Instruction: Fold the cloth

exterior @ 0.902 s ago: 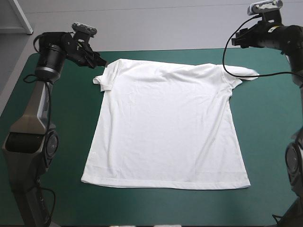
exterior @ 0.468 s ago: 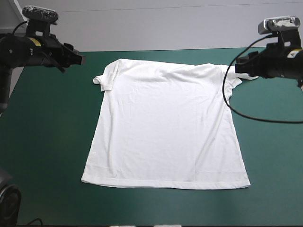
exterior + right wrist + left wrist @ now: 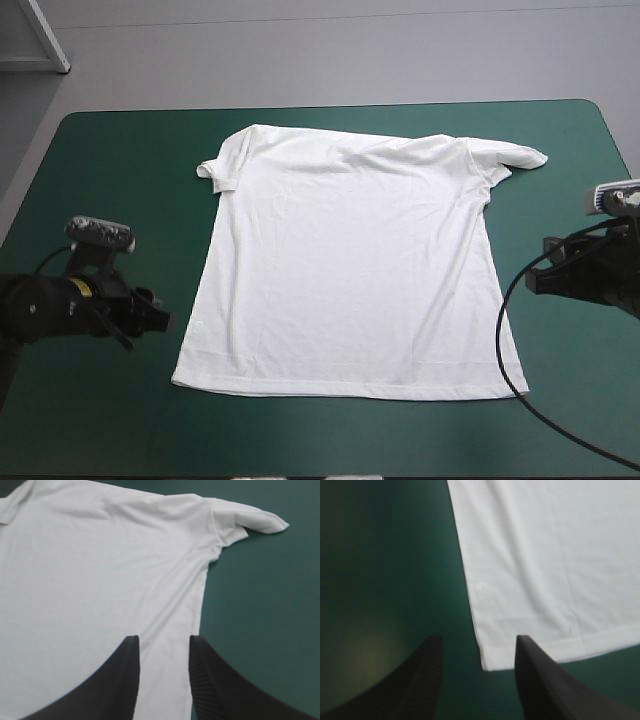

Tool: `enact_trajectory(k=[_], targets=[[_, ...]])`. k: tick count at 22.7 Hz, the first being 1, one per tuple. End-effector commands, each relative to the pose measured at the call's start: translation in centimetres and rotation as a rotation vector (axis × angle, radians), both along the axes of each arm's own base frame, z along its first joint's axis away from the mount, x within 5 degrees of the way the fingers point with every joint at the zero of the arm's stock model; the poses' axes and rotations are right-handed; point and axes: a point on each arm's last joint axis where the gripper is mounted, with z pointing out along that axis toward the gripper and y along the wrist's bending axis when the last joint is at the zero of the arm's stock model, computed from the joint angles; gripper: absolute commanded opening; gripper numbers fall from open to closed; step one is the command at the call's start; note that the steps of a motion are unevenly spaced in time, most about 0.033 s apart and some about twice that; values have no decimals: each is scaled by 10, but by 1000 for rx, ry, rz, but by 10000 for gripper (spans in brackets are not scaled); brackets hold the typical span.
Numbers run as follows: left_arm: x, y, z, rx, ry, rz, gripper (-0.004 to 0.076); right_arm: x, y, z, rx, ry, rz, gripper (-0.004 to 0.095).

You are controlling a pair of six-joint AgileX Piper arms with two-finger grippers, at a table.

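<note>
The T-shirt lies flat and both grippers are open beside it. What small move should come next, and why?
Probably lower the left gripper onto the T-shirt at its near hem corner and close the fingers. That corner lies well below and ahead of the open fingers, not yet grasped.

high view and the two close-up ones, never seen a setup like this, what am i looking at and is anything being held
This is a robot with two arms at a table with a teal-green cover. The high view looks down from above and behind it, one arm coming in from each side. The other two pictures come from cameras on the wrists, each looking along its arm's end effector, two black fingers. A white T-shirt lies spread flat, sleeves toward the far edge. The left end effector is open, a bottom corner of the T-shirt well below and ahead of its fingers. The right end effector is open too, high above the table near the T-shirt's side edge. Nothing is held.
</note>
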Motion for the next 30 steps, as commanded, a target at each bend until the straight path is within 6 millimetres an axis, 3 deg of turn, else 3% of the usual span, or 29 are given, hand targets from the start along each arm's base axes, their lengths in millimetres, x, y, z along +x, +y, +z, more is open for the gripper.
enact_trajectory(k=[1,7,9,17,25,26,29,30], targets=[[-12,1,-28,-38,-18,47,344,-2,-3,-3,1,-66,-40,320],[-22,2,-97,-31,146,81,344,3,-4,-28,-1,21,-42,320],[-23,2,-111,-30,166,87,344,4,-5,-32,-15,33,-48,320],[-10,-4,-127,-84,151,78,344,5,-8,-37,-49,39,-64,320],[12,-13,-163,-104,343,16,333,4,-12,-39,-100,62,-80,319],[12,-14,-164,-111,348,17,296,2,-12,-41,-104,94,-82,319],[13,-14,-164,-106,335,8,42,3,-13,-64,-94,190,-92,320],[12,-14,-164,-99,336,-13,21,3,-13,-70,-95,215,-88,320]])
